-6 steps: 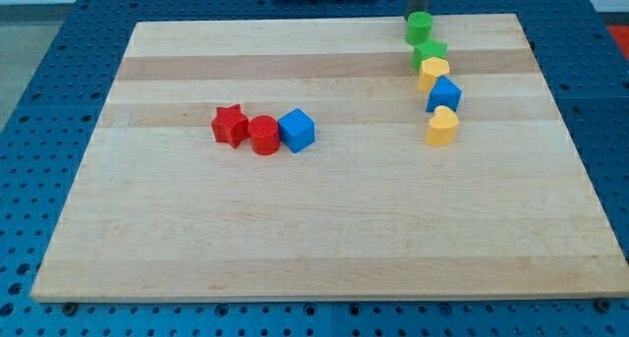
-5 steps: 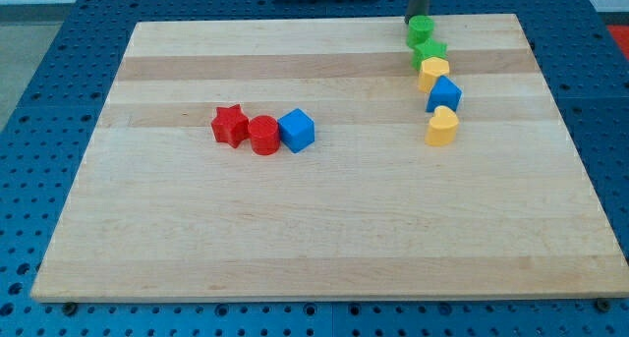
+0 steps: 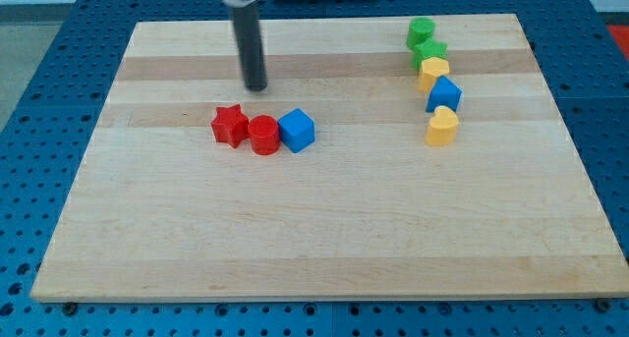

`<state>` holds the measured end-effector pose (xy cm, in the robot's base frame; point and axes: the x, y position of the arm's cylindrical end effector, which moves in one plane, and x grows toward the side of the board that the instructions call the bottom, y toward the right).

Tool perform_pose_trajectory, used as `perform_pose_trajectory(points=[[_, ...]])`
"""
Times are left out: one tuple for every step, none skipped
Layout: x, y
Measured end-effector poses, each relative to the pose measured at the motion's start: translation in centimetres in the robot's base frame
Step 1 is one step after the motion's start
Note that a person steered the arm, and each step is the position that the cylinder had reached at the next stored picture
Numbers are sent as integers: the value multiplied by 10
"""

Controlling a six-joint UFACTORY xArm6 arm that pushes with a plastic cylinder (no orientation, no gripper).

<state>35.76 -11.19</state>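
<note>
From my remote seat I see my tip [image 3: 257, 86] resting on the wooden board [image 3: 197, 239], in the upper left-of-centre part, touching none of the blocks. There is no pincer on this arm, only the straight dark rod, so nothing is held or clamped. Nearest to my tip, just toward the view's bottom, is a row of three blocks: the red star [image 3: 229, 125] on the view's left, the red cylinder [image 3: 263, 136] touching it in the middle, and the blue cube [image 3: 296, 130] touching the cylinder on the view's right. My tip stands above the gap between the star and the cylinder, near them but clearly apart. Well away on the view's right a second group runs in a close column from the board's top edge downward: the green cylinder [image 3: 421, 29], the green star [image 3: 428, 52], a yellow block [image 3: 433, 73] whose shape I cannot make out, a blue triangular block, and the yellow heart-like block [image 3: 442, 126] at the lower end. Each seems to touch or nearly touch its neighbour. As things lie, both groups sit tidy and neither is being pushed.
</note>
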Motion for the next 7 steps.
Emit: perform_pose_trajectory(points=[[5,-2],[26,9],[38,28],[39,30],[52,52],[66,77],[80,104]])
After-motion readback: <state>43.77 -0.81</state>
